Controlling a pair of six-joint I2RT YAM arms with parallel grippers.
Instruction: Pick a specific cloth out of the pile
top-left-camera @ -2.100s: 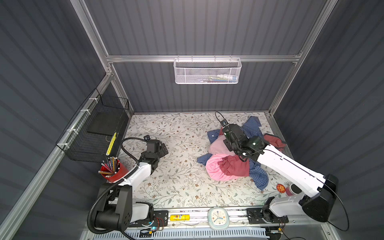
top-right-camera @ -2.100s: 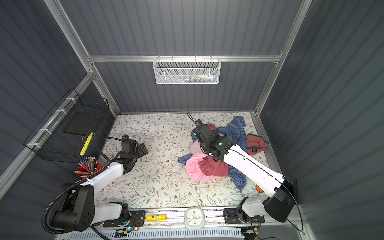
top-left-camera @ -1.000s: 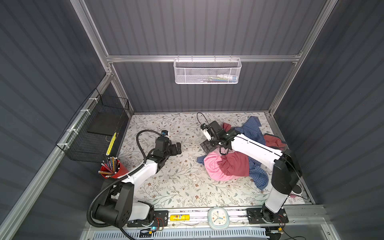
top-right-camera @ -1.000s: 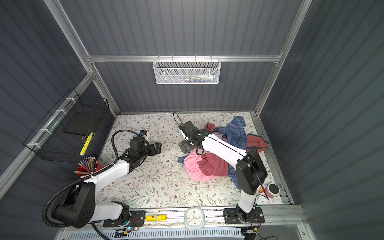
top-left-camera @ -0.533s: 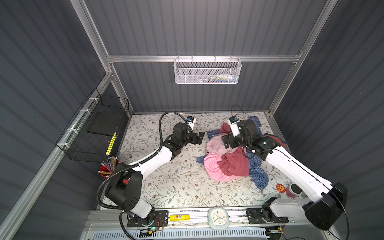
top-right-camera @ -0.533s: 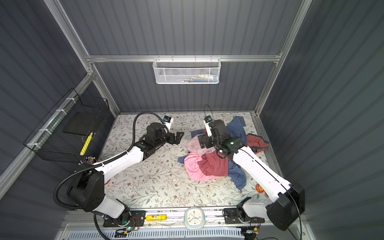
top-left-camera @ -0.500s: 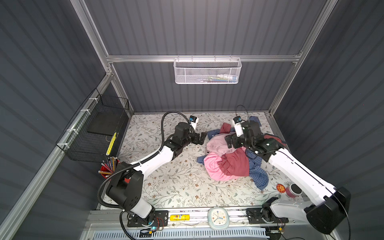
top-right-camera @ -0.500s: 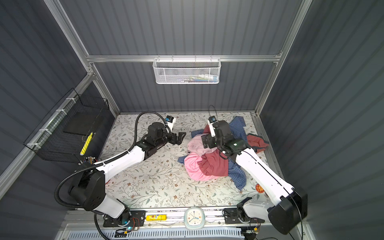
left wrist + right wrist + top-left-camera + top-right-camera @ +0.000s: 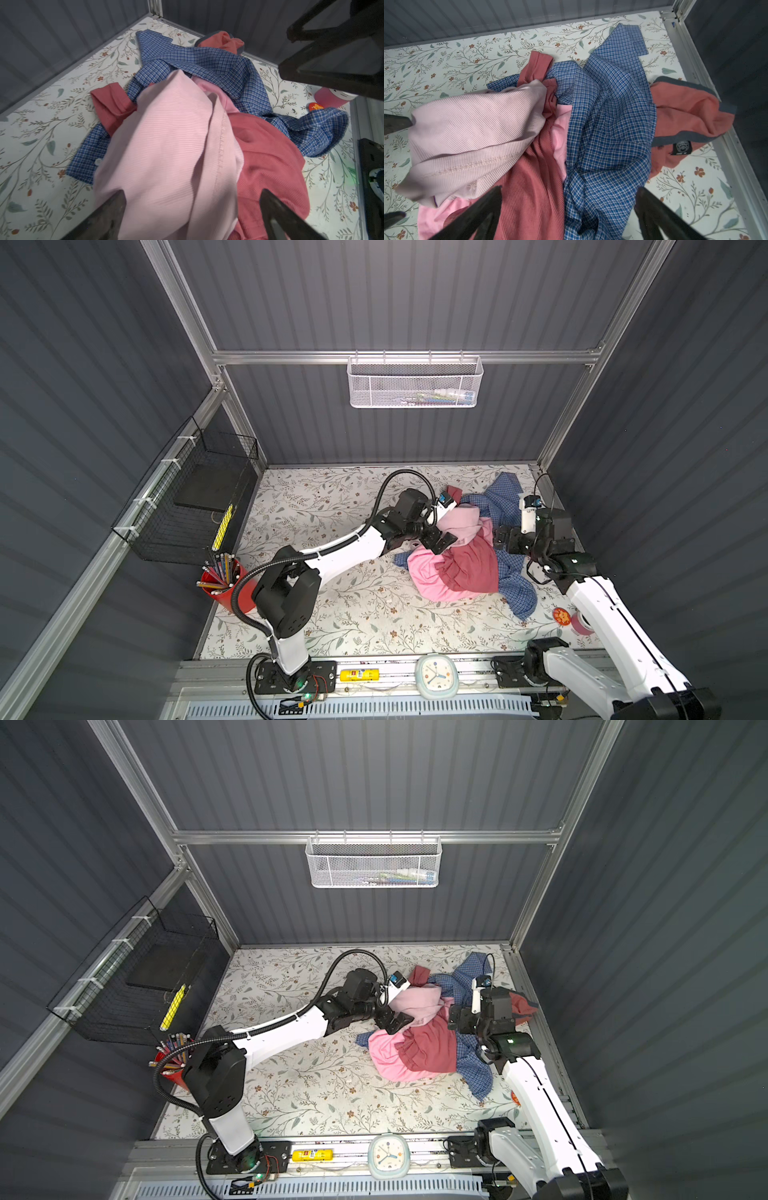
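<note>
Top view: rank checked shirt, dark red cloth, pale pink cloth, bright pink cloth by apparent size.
1. checked shirt
2. dark red cloth
3. pale pink cloth and bright pink cloth: about alike

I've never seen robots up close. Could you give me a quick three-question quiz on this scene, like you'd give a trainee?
1. True or false: the left claw and the right claw both stand wide open.
2. Which garment sits between the left claw's open jaws? A. the pale pink cloth B. a green towel C. a striped sock
3. Fill in: the red cup beside the left arm holds ___.
Key: 1 true; 2 A; 3 pencils.
</note>
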